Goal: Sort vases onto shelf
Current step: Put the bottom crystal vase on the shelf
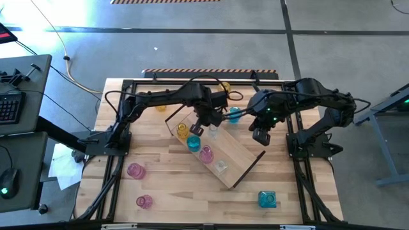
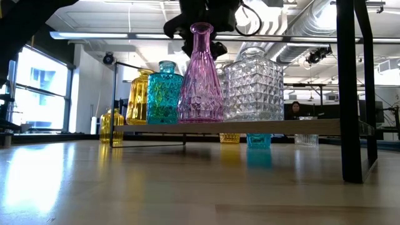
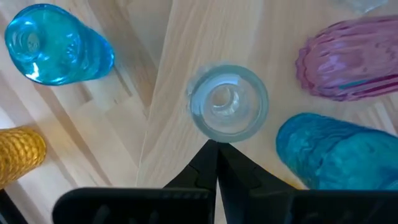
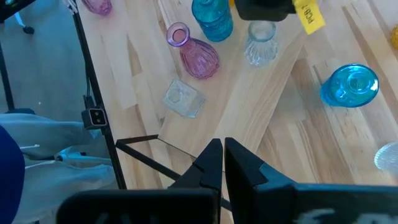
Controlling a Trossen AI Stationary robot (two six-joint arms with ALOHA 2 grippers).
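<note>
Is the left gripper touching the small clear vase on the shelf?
Cannot tell. In the left wrist view the shut left gripper tips meet the clear vase's rim in the picture, but height separation isn't visible.

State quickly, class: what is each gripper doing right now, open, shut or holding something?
Left gripper: shut, holding nothing, just above a clear vase on the shelf.
Right gripper: shut, empty, above the shelf's end.
</note>
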